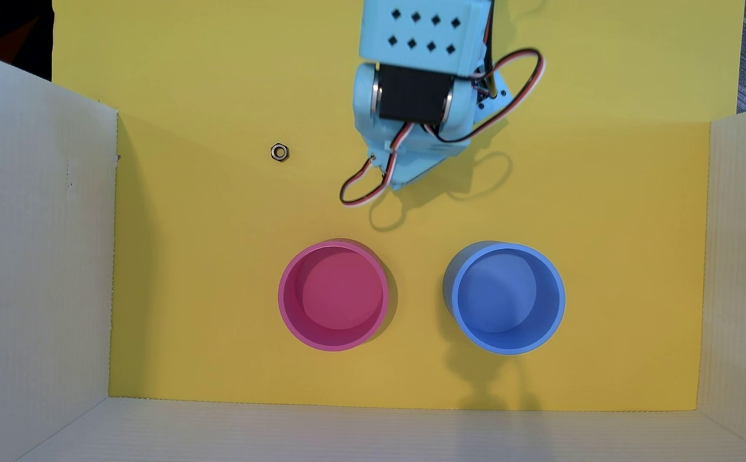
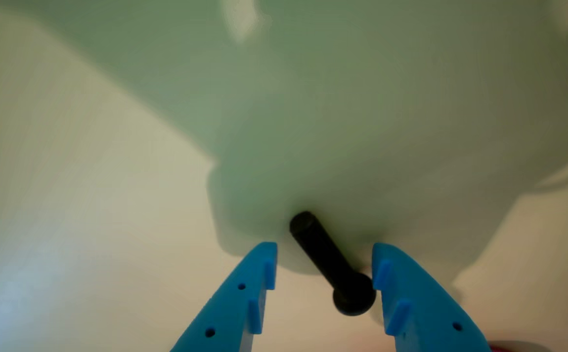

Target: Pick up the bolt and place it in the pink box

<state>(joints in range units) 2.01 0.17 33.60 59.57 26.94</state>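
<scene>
In the wrist view the black bolt [image 2: 327, 261] lies on the pale floor between my two blue fingers, its rounded head close to the right finger [image 2: 411, 298]. My gripper [image 2: 324, 246] is open and straddles the bolt without closing on it. In the overhead view the light-blue arm and gripper [image 1: 400, 177] cover the bolt, so it is hidden there. The pink box [image 1: 286, 311] stands empty on the yellow floor, below and slightly left of the gripper.
A same-shaped blue round container [image 1: 454, 297] stands right of the pink one. A small silver hex nut [image 1: 279, 152] lies left of the gripper. Pale cardboard walls close in the left [image 1: 33, 266], right [image 1: 744, 266] and bottom [image 1: 362, 435] sides. Servo cables [image 1: 353, 195] loop beside the gripper.
</scene>
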